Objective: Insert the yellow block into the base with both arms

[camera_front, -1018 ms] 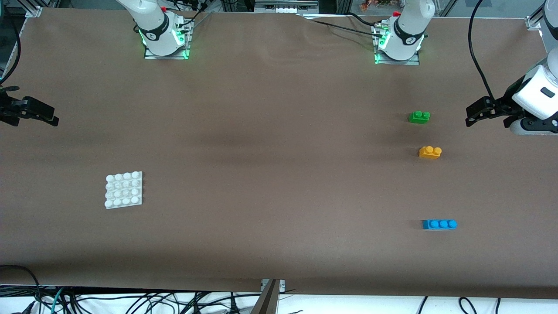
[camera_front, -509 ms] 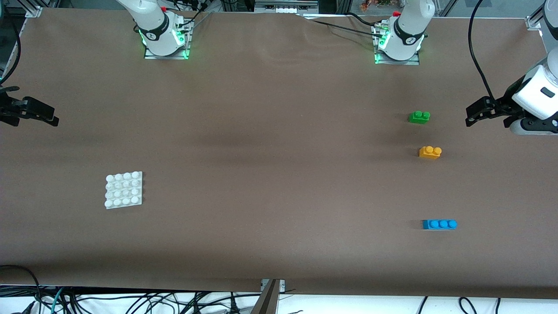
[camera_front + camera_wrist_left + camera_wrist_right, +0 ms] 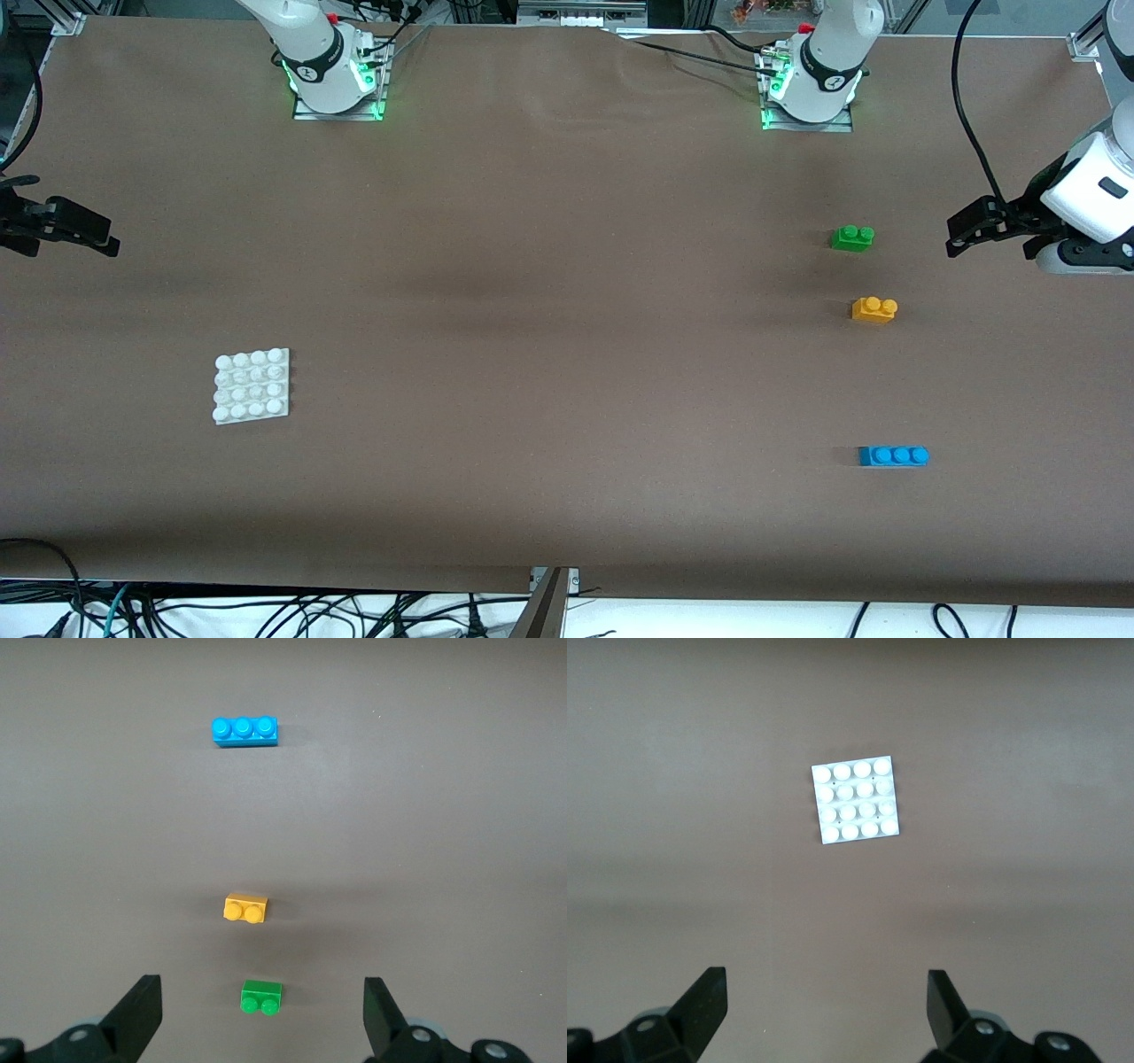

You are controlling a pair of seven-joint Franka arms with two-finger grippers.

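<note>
Nothing is done yet on the brown surface. The base lies toward the right arm's end; the yellow block sits untouched toward the left arm's end, between a green brick and a blue brick. The left gripper and right gripper hang spread wide, empty, above the surface's ends. Picking, carrying and pressing remain.

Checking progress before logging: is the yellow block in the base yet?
Out. The yellow block sits studs-up on the table near the left arm's end; the base, toward the right arm's end, has bare studs.
</note>
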